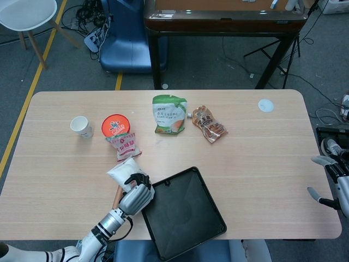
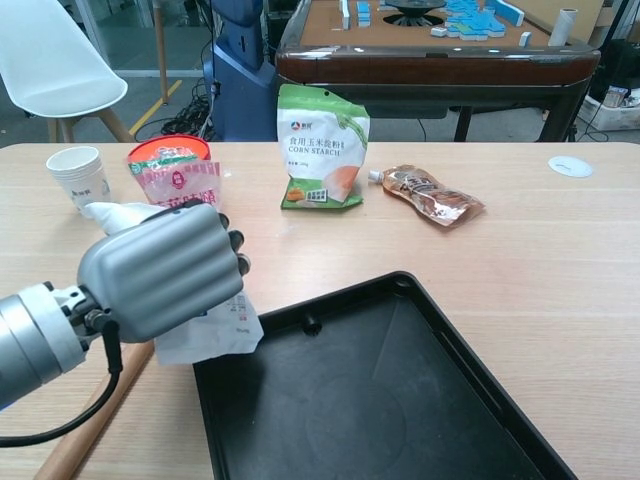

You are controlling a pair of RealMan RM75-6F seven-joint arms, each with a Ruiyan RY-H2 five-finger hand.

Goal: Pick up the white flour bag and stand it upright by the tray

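Note:
The white flour bag (image 1: 121, 173) (image 2: 215, 335) sits at the left corner of the black tray (image 1: 188, 215) (image 2: 400, 400). My left hand (image 1: 135, 197) (image 2: 160, 270) grips its lower end, fingers curled over it; most of the bag is hidden behind the hand in the chest view. The bag leans, its top pointing away toward the pink packet. My right hand (image 1: 334, 183) hangs off the table's right edge, far from the bag, fingers apart and holding nothing.
A paper cup (image 1: 81, 126), a red-lidded bowl (image 1: 115, 125) and a pink packet (image 1: 125, 145) lie behind the bag. A green corn starch pouch (image 1: 169, 114) and a brown spout pouch (image 1: 208, 124) sit mid-table. A wooden rolling pin (image 2: 95, 405) lies under my left forearm.

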